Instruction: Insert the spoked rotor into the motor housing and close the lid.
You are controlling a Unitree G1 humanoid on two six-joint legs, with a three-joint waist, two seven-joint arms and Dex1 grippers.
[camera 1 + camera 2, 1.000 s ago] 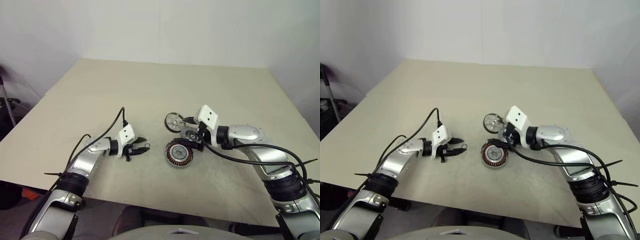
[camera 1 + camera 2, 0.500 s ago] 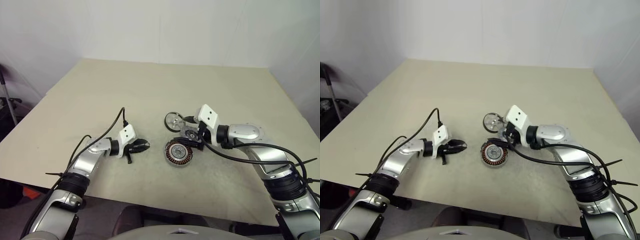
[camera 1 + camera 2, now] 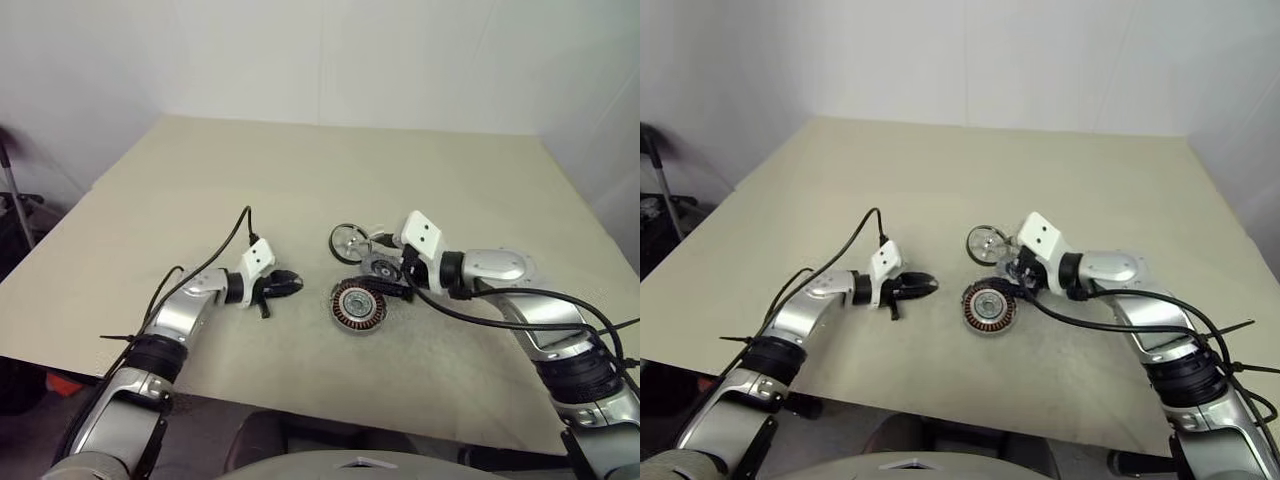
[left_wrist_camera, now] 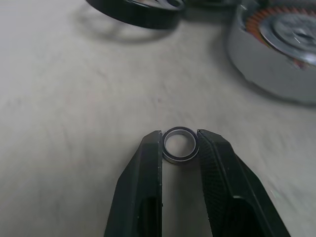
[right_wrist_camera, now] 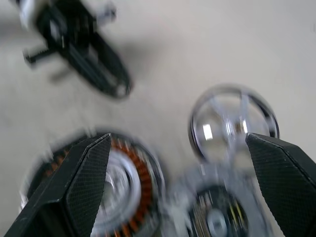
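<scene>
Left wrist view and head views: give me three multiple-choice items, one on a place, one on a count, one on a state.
1. Where is the motor housing?
A. on the table
B. on the floor
C. held in the air

2. How many round motor parts lie near the right gripper?
A. one
B. three
C. five

3. What is between the left gripper's fingers?
A. nothing
B. a cable
C. a small metal ring

Answers:
1 A, it rests flat on the tabletop.
2 B, the housing, the spoked rotor and the lid.
3 C, the ring sits pinched between the fingertips.
</scene>
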